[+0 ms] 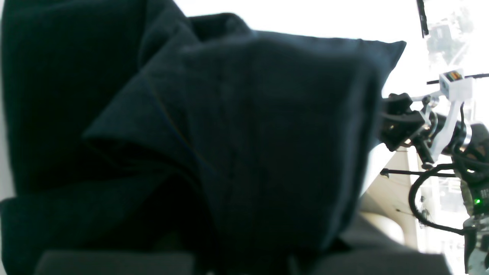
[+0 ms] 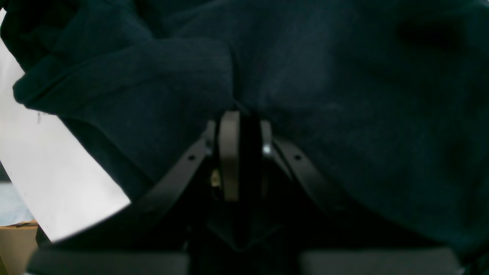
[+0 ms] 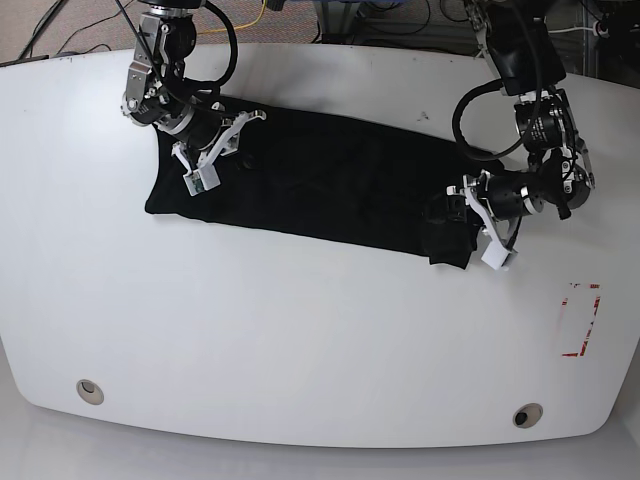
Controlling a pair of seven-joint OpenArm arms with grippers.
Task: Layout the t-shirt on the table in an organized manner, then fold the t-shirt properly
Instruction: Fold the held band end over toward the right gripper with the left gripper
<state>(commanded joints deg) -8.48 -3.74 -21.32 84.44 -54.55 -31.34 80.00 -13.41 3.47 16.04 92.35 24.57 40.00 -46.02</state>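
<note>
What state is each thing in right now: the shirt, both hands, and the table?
t-shirt: spread in a long band across the table, its ends bunched at the hands.
right hand: shut on the t-shirt, fabric pinched between its fingers.
left hand: at the shirt's other end, fabric draped over it; grip hidden.
table: bears the shirt; red tape marks near one edge.

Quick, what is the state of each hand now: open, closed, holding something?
Left hand: cannot be told, the t-shirt hides its fingers.
Right hand: closed on the t-shirt.
</note>
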